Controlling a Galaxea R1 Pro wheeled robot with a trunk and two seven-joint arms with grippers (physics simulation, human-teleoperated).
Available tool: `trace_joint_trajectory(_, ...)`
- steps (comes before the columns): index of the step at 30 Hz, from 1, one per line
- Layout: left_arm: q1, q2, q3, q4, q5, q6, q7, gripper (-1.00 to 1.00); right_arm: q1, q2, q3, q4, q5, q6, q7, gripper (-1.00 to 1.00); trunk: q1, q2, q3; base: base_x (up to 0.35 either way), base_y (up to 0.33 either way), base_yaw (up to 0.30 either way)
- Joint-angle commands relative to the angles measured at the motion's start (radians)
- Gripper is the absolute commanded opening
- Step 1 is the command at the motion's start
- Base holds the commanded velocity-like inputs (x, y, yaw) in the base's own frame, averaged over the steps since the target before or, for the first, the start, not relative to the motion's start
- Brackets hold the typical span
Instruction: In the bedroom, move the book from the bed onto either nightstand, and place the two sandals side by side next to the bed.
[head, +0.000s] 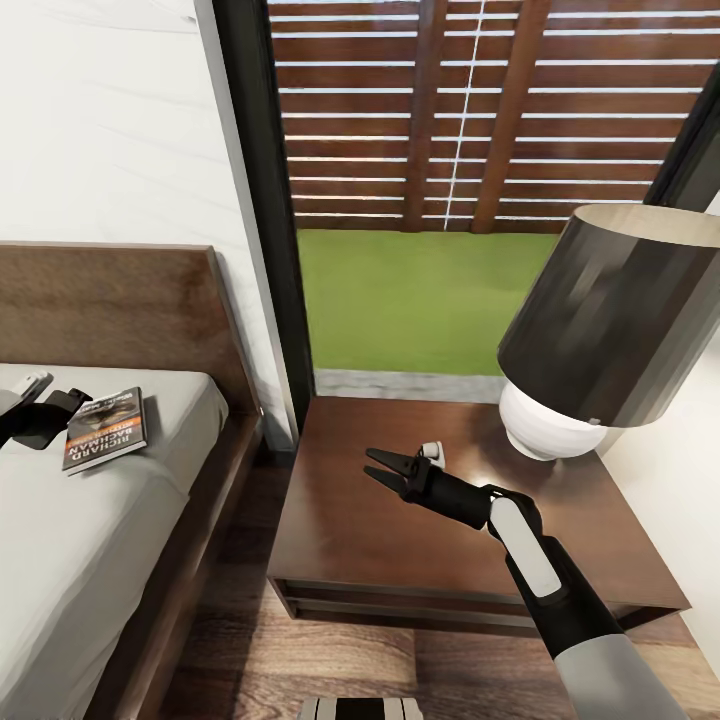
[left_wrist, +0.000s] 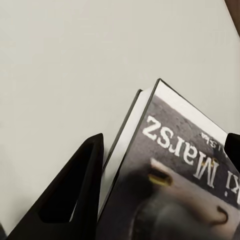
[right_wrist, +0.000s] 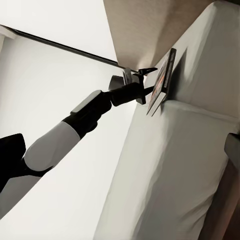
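White walls (head: 100, 120) met a dark-framed window (head: 260, 200) showing slatted fence (head: 450, 110) and grass (head: 410, 300), above wood-plank floor (head: 300, 660).

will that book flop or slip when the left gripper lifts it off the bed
The book looks fairly thick and hard-covered, so it should not sag if held by one edge. It seems light. The left gripper straddles its edge on a soft mattress, so it could slide.

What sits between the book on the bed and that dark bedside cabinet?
In the head view, between the book and the nightstand lie bare mattress, the bed frame's dark side rail, then a strip of wood floor.
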Motion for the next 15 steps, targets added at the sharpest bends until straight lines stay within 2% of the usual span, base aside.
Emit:
trace_joint_trajectory(1,0.001,0.0,0.014,0.039,0.012,0.008,0.01,1.0,-0.001,-0.001,0.001,0.0,-0.003,0.004,0.0,1.0,0.0,0.0,-0.001,0.0,0.0,0.0)
trace_joint_trajectory(15,0.0,0.0,0.014,0.039,0.012,0.008,0.009,1.0,-0.001,-0.001,0.001,0.0,-0.003,0.004,0.0,1.0,0.0,0.0,-0.001,0.0,-0.012,0.0)
